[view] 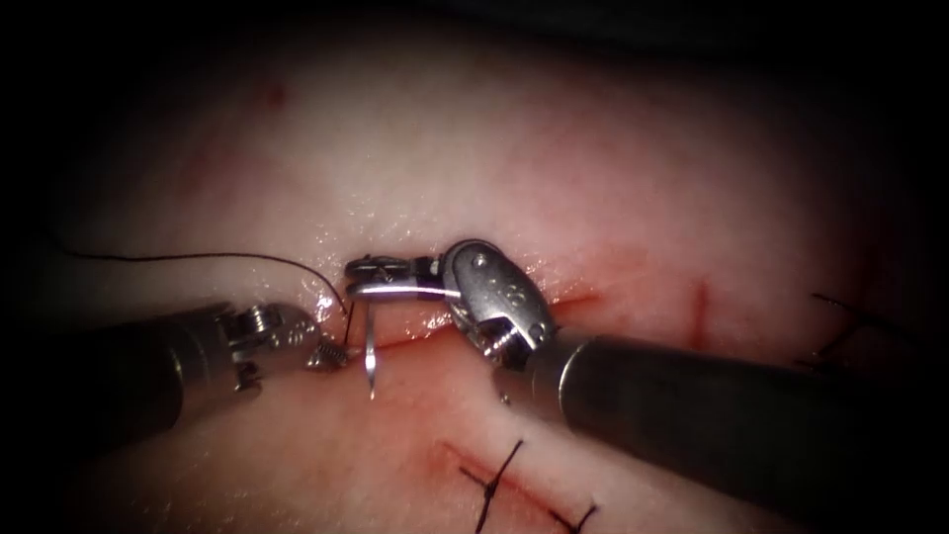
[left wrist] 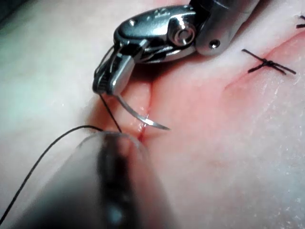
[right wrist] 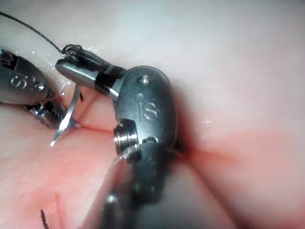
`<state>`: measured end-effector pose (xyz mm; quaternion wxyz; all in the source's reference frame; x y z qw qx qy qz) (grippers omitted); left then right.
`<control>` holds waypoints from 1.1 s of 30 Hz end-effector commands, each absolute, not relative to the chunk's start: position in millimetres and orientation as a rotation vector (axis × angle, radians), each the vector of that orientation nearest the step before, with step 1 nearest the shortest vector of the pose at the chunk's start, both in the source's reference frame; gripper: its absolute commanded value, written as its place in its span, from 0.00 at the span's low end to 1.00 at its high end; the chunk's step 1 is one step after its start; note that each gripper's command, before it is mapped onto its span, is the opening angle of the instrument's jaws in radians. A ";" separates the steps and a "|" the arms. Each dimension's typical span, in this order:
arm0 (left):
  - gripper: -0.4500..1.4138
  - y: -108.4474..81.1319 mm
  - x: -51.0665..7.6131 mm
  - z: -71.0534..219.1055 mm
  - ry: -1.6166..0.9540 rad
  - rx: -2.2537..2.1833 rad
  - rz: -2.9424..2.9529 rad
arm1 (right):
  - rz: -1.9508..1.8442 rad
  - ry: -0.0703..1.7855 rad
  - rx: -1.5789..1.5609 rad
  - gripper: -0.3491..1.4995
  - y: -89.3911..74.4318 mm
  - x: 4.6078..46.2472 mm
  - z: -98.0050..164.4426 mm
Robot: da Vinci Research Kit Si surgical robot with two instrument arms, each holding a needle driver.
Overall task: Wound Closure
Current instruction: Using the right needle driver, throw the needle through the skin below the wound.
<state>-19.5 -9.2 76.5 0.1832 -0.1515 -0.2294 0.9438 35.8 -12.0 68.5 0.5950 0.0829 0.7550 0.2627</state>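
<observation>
My right tool [view: 364, 281] reaches in from the right, jaws shut on the curved needle [view: 369, 341] near its tail end. The needle hangs down across the cut [view: 425, 334], its tip free above the tissue [view: 514, 158], not in it. In the left wrist view the needle [left wrist: 138, 114] arcs from the right tool [left wrist: 108, 82] over the cut. Black thread [view: 198, 257] trails from the tail off to the left. My left tool [view: 329, 354] sits at the cut's left end beside the needle tip, jaws slightly open, holding nothing. The right wrist view shows the needle [right wrist: 66, 114] in the right tool [right wrist: 71, 69].
Tied black stitches [view: 497, 483] close a second cut on the near side; more thread ends [view: 840, 326] lie at the far right. Red fluid stains the tissue around both cuts. The right tool's shaft [view: 712, 415] crosses the lower right.
</observation>
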 end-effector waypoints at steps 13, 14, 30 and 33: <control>0.35 -8.8 -19.8 75.9 -0.668 -0.425 2.635 | 0.481 1.691 0.019 0.00 -12.1 37.2 70.8; 0.35 -8.8 -19.8 75.9 -0.669 -0.425 2.635 | 0.471 1.682 0.006 0.00 -12.4 37.4 71.0; 0.24 -8.1 -19.4 75.7 -0.670 -0.440 2.610 | 0.393 1.667 0.017 0.00 -16.2 38.6 72.5; 0.22 -8.0 -19.4 75.7 -0.670 -0.447 2.606 | 0.443 1.707 0.085 0.00 -16.7 39.1 72.6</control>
